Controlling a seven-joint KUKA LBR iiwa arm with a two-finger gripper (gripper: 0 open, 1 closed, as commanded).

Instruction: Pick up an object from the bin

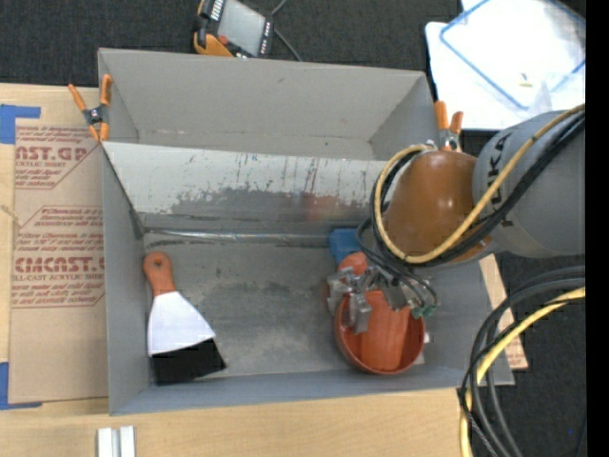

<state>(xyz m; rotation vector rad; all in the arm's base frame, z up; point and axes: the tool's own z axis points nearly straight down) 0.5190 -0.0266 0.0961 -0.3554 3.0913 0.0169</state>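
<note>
My gripper (359, 300) hangs low at the bin's front right, right over the left rim of an orange-red round bowl (388, 347) that lies against the front wall. The gripper covers part of the bowl's inside. Just behind the gripper a small blue thing (342, 244) lies on the floor, partly hidden by the arm. A small orange piece (352, 262) shows between the blue thing and the gripper.
A hand brush (177, 327) with an orange handle, white body and black bristles lies at the front left, far from the gripper. The arm with its orange dome and yellow-black cables leans in over the bin's right wall.
</note>
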